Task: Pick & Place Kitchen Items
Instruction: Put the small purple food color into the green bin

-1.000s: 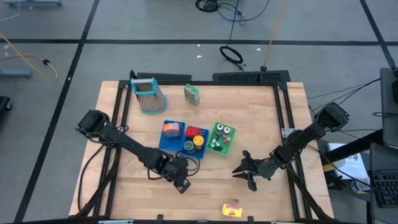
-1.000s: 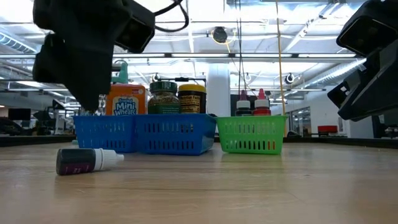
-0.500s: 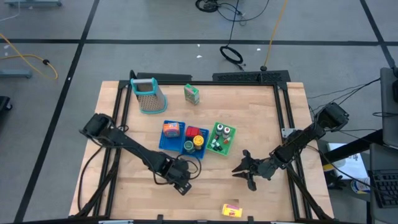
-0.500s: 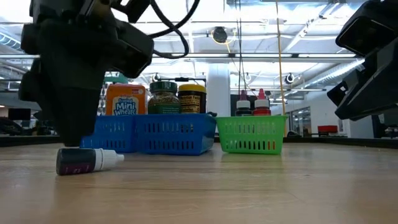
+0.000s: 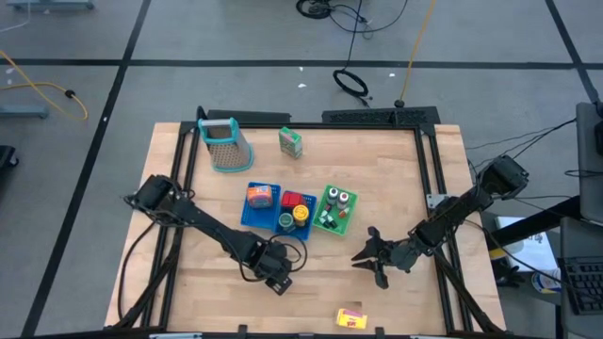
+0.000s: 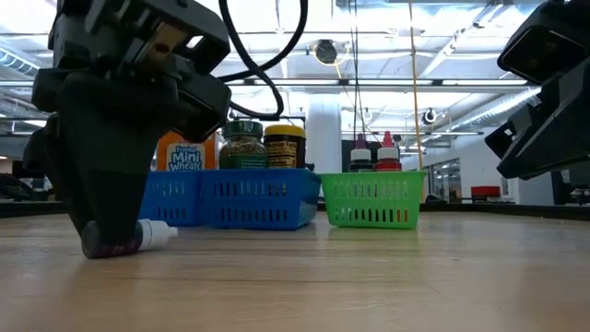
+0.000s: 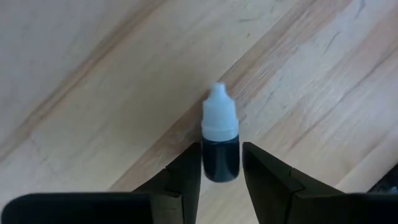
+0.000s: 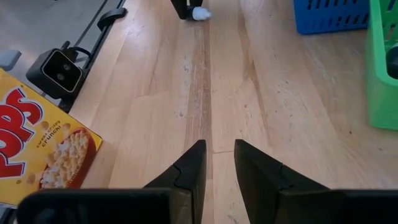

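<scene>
Left hand [image 7: 220,163] straddles the lying dropper bottle [image 7: 220,144], fingers narrowly parted; bare table [image 7: 93,93] all round.

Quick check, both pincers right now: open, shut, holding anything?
Left pincer: open, fingers either side of the small dark dropper bottle lying on the table, not yet gripping.
Right pincer: open, empty.

Wooden table [image 5: 188,292] with the items resting on it. A small dark bottle [image 7: 220,149] with a white cap lay on its side on the bare boards — its body between the left gripper's [image 7: 220,180] parted jaws. Beyond the jaws stood a blue tray [image 5: 252,213] and green tray [image 5: 345,226], a grater [image 5: 224,143] and a green carton [image 5: 290,142]; a yellow box [image 5: 350,317] lay beside the right gripper's [image 8: 216,163] jaws.
</scene>
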